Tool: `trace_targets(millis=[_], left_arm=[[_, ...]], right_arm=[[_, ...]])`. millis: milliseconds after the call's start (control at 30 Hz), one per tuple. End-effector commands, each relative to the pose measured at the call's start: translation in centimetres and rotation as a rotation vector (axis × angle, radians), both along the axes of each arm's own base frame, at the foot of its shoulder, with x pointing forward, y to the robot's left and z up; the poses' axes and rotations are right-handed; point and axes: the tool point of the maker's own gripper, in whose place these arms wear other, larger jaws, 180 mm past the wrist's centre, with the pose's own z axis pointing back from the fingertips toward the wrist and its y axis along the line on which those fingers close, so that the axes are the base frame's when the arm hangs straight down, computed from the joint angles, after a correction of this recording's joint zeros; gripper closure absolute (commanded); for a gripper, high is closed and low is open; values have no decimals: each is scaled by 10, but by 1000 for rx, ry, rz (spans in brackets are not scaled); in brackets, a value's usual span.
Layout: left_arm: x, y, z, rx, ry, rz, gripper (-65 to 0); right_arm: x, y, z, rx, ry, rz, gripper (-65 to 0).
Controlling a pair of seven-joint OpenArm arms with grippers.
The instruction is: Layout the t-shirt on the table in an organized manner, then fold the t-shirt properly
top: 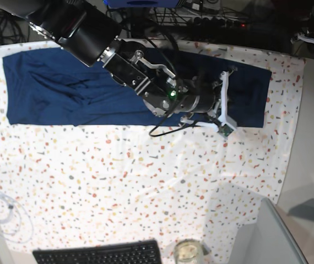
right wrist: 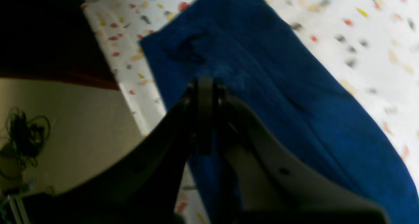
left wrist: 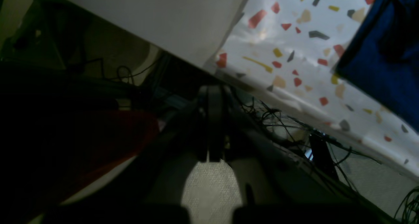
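- t-shirt (top: pixel 91 88) lies as a long flat band along far edge of tabletop (top: pixel 146 170)
- right hand (top: pixel 226 102) over shirt's end, fingers pressed together, pinching nothing
- left hand (left wrist: pixel 211 125) off tabletop's edge, pressed together, empty
- keyboard (top: pixel 99 254), glass (top: pixel 188 252) at near edge; white cable (top: pixel 0 212) at near corner

Black cylindrical right arm (top: pixel 85 30) with silver joints, a green indicator light, black cable, and black gripper fingers (top: pixel 223 99)
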Motion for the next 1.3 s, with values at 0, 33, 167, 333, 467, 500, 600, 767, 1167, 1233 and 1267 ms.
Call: trace_targets(millis=[0,33,167,333,467,500,600,767,1167,1233,1267], left_arm=[[6,7,12,31,-30,-9,0],[6,7,12,31,-32,-9,0],[8,7,12,31,-35,-9,0],[8,7,13,32,-36,-10,0],[8,7,13,33,-36,-10,0],[8,7,13,33,-36,-10,0],[14,7,14,33,-50,-10,0],[28,1,13,21,-69,-29,0],[42,-19,4,-8,-60,-92,0],[42,-17,5,-4,-60,-92,0],[42,-17,5,-4,-60,-91,0]], right_arm=[[5,14,21,63,-31,7,-63],[3,15,22,62,-32,14,-120],[3,20,44,109,-73,26,-374],[44,-51,72,132,-192,-104,-393],[91,-155,75,116,-213,-407,-312],[100,-184,72,103,-208,-491,-279],[115,-265,56,43,-190,-710,-105],[99,-333,15,-69,-70,-864,-80],[79,-346,-43,-169,132,-875,-303],[80,-347,-49,-174,150,-881,-303],[81,-348,-50,-171,146,-885,-302]])
